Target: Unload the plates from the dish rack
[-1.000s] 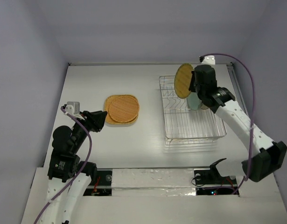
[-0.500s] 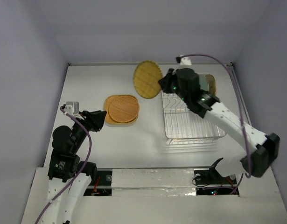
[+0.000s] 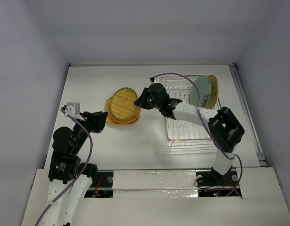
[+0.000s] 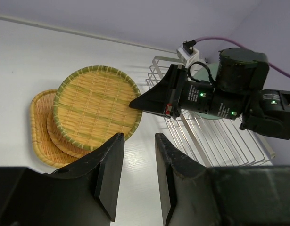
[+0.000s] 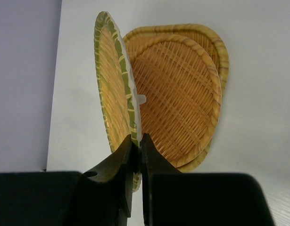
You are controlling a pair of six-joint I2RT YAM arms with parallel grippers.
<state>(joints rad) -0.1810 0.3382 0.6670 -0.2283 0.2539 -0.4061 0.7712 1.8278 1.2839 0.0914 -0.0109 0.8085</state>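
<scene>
Right gripper [image 5: 136, 143] clamped on the round ribbed plate [image 5: 111, 89] at its rim — judged stiff, light (possibly slippery) — edge pinch suits.

The round plate [image 4: 97, 107] was woven yellow with a green-striped rim, the square plate [image 4: 38, 127] woven orange, a third plate [image 3: 200, 92] pale green, a fourth plate [image 3: 212, 90] tan, the rack [image 3: 192, 127] silver.

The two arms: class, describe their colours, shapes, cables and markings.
Both the left arm and right arm have white links joined by chunky black motor housings. A purple cable runs along each. Jaws are black and tapered. Small green lights glow on the right wrist.
</scene>
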